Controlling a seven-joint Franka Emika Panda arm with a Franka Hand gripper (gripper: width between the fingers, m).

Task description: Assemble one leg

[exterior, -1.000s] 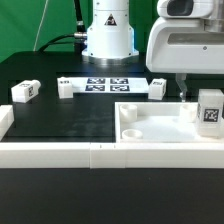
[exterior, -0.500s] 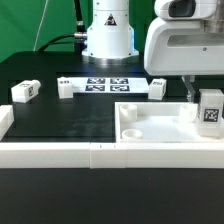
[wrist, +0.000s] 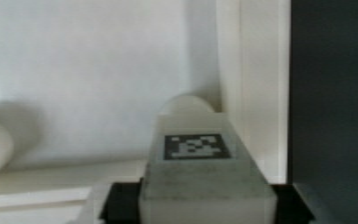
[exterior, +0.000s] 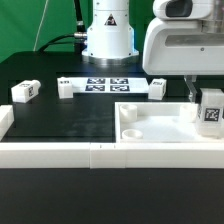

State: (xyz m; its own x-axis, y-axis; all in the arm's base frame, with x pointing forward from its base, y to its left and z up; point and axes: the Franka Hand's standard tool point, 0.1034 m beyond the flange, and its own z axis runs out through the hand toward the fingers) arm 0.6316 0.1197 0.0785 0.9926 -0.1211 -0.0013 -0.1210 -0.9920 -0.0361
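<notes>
My gripper (exterior: 204, 98) is at the exterior view's right, shut on a leg (exterior: 210, 112), a chunky white block with a marker tag facing the camera. The leg stands upright at the right corner of the large flat white panel (exterior: 150, 128); I cannot tell if it touches it. In the wrist view the leg (wrist: 202, 150) sits between my dark fingers (wrist: 126, 202), tag visible, over the white panel (wrist: 87, 70). Three more legs lie on the black table: one at the left (exterior: 25, 91), two beside the marker board (exterior: 66, 88) (exterior: 157, 86).
The marker board (exterior: 105, 84) lies in front of the robot base (exterior: 107, 35). Long white border rails (exterior: 70, 152) run along the table's front edge and the left corner. The panel has round recesses (exterior: 130, 131).
My gripper has closed on the leg. Nothing else has moved.
</notes>
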